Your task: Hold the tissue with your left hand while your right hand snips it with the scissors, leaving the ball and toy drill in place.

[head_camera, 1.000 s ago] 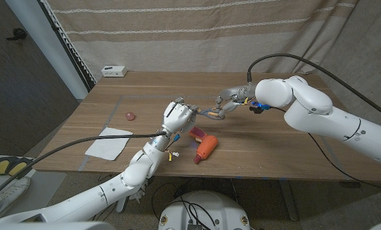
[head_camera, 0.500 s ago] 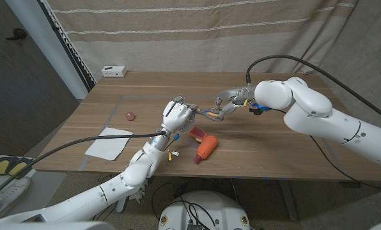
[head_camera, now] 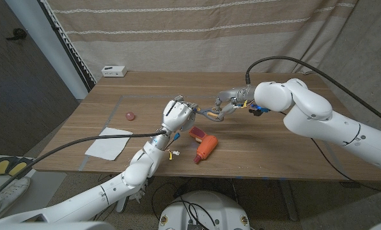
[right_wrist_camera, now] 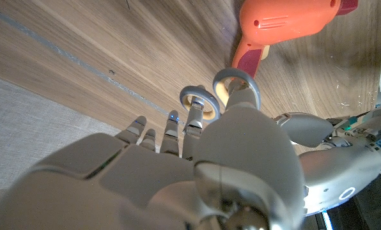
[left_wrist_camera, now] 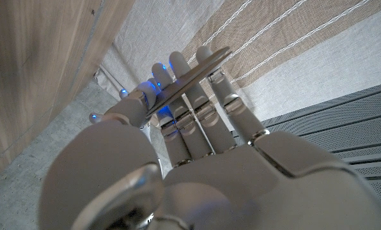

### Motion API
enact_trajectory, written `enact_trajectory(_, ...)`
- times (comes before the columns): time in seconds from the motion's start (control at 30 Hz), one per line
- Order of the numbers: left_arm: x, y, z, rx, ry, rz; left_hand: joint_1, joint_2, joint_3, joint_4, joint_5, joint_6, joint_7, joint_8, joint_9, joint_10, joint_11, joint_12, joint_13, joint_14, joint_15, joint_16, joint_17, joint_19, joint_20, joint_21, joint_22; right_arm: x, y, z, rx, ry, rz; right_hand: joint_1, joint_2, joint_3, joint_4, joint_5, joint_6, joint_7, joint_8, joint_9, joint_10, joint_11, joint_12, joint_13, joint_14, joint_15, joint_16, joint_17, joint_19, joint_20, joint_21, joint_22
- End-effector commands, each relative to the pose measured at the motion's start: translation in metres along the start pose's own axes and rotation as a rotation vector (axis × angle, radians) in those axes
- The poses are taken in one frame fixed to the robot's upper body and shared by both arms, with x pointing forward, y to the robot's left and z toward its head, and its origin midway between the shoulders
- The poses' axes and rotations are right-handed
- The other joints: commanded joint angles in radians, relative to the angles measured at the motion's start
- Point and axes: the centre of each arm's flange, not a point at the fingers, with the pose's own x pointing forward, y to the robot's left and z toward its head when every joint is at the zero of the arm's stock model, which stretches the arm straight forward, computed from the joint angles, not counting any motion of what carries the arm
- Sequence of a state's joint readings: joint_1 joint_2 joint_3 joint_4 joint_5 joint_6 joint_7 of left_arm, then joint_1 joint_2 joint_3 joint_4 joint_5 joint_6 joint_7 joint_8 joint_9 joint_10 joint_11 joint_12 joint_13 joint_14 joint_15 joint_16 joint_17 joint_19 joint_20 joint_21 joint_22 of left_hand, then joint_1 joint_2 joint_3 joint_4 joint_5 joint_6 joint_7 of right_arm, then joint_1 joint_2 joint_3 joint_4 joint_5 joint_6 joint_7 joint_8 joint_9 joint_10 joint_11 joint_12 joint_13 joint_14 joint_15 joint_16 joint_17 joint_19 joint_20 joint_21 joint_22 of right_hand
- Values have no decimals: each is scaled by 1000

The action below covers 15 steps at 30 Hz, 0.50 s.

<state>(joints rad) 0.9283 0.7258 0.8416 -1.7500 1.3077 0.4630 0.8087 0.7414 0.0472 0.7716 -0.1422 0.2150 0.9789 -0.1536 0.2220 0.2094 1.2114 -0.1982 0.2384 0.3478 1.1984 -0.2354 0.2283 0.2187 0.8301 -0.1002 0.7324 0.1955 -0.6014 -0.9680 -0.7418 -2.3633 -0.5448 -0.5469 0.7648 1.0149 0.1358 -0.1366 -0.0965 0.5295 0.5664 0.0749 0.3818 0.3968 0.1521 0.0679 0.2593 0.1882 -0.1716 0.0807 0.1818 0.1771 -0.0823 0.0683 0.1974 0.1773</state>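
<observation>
Bench point(head_camera: 267, 150): wooden, carrying everything below; a striped curtain hangs behind it.
Right robot hand point(head_camera: 231, 102): raised over the bench middle, its fingers through the scissors' loops, gripping them.
Left robot hand point(head_camera: 178, 117): raised beside the right one, fingers closed; the blade tips lie against its fingers. It grasps the blades.
Tissue point(head_camera: 108, 142): white sheet lying flat at the near left of the bench, well apart from both hands.
Drill point(head_camera: 204, 144): orange and red toy, lying on its side just below the hands.
Scissors point(head_camera: 209, 114): grey-blue loops in the right hand, blades in the left hand.
Box point(head_camera: 114, 71): small, white, at the far left edge.
Ball point(head_camera: 130, 115): small, pink, left of the left hand, beyond the tissue.
</observation>
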Motion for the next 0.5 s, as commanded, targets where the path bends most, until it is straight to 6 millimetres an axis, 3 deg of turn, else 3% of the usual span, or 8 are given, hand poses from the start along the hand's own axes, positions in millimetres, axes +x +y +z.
enact_trajectory(0.03,-1,-3,0,-9,20,-3,2,11,6,-4,9,6,0,1,0,12,-7,3,2,10,-1,-6,2,-1,-81,4,3,4,0,1,-4,-8,2,-6,0,-14,5,10,16,-1,8,4,22,-4,10,5,-1,7,11,2,6,7,5,2)
enact_trajectory(0.5,-2,-7,-1,-35,52,-17,3,11,6,-4,9,5,-1,0,0,12,-7,3,3,10,-1,-5,2,-2,-81,6,3,9,1,3,-30,-4,-5,-33,-7,-36,20,18,62,1,19,7,68,-2,25,4,37,13,15,2,35,23,11,2)
